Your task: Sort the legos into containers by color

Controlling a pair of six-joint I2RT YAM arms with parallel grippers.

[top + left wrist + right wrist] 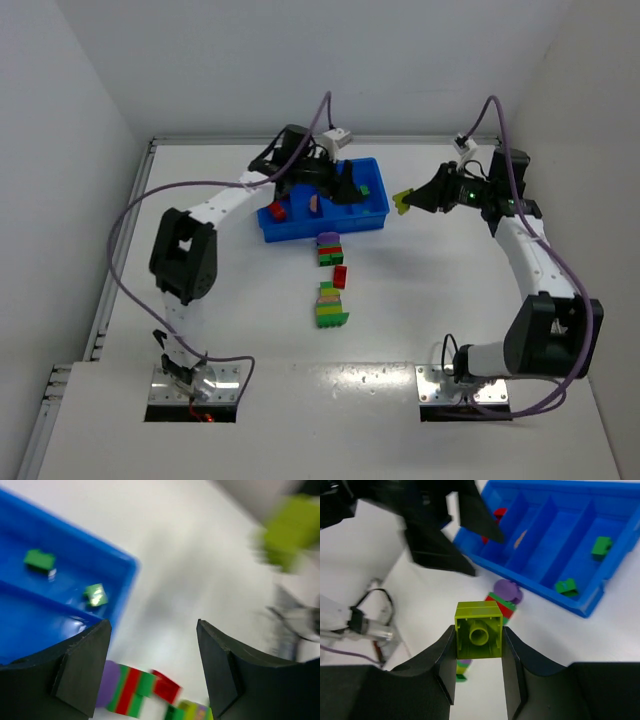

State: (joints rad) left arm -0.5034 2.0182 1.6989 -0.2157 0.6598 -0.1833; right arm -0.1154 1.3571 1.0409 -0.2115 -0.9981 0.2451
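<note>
Four compartments side by side in one blue tray (300, 232), toward the far middle of the table (200, 330). Two green bricks (601, 545) in the end compartment nearest the right arm, lying apart from each other. One red brick (278, 212) in the opposite end compartment, and one pinkish piece (313, 204), too blurred to make out further, in the compartment beside it. Three groups in a short line on the table, running from just beside the tray's near wall toward the arm bases: first one banded stack (328, 247), purple, then green, red and green; next one lone red brick (340, 277); last one mixed stack (329, 305) of green, pink and yellow-green, brick count not readable. One yellow-green brick (479, 625) up in the air near the tray's right end. Clamps it between both fingers of the right gripper (479, 639), jaws narrowed onto its sides, hollow underside facing the wrist camera. Hangs the left gripper (152, 627) above the tray with jaws parted, and grips nothing in them.
</note>
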